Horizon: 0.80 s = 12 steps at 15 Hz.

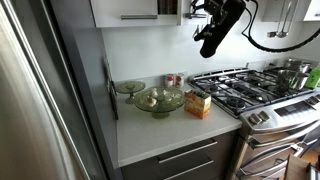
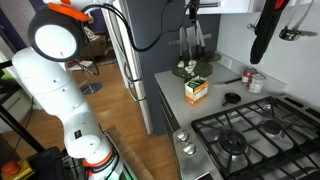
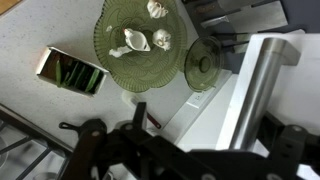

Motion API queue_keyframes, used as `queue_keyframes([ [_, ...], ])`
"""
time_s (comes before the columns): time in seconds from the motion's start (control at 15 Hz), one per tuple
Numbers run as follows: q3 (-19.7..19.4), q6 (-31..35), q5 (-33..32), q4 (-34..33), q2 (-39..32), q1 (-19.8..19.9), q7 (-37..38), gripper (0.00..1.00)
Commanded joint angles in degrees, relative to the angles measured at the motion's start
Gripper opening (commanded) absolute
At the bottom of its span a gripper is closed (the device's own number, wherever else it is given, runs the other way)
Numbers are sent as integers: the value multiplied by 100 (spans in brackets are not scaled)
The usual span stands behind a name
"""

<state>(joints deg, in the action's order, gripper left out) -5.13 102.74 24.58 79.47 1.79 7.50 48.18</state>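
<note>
1. Black robot claw (image 1: 209,45): nearest the wrist camera, a dark, blurred mass along the lower edge of that view. Matt black, angular. The jaws stand spread and empty. It hangs high over the worktop and touches the upper cabinet door's handle.

2. Tall brushed stainless-steel refrigerator (image 1: 40,90): off to the claw's side. It has smooth flat panels and a round steel bar handle.

3. Stainless-steel gas range (image 1: 255,90): low beside the claw, with black cast grates of square outline. A round metal pot (image 1: 293,72) stands at the far end.

4. Pale matt worktop (image 1: 160,135): straight beneath the claw, between refrigerator and range. Smooth, faintly speckled.

5. Large green pressed-glass bowl (image 3: 108,65): on the worktop, well below the claw. It is round and translucent, with a ribbed wall. It holds three pale, knobbly pieces (image 3: 135,42), possibly garlic.

6. Small orange-yellow cardboard box (image 3: 74,72): below the claw, just beside the bowl but apart from it, on the range side. It is rectangular, with an orange and white printed face. The lettering is too small to read.

7. Small green glass dish (image 3: 204,62): below the claw, on the refrigerator side of the bowl. It is round and ribbed. It is empty.
</note>
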Motion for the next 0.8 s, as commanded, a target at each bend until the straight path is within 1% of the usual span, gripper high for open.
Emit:
queue_keyframes([
  [0.0, -86, -576, -392, 424, 225, 79, -339, 100],
  [0.4, -67, -285, -576, 711, 445, 71, -643, 100],
  [0.73, -96, -58, -511, 1098, 702, 94, -665, 100],
])
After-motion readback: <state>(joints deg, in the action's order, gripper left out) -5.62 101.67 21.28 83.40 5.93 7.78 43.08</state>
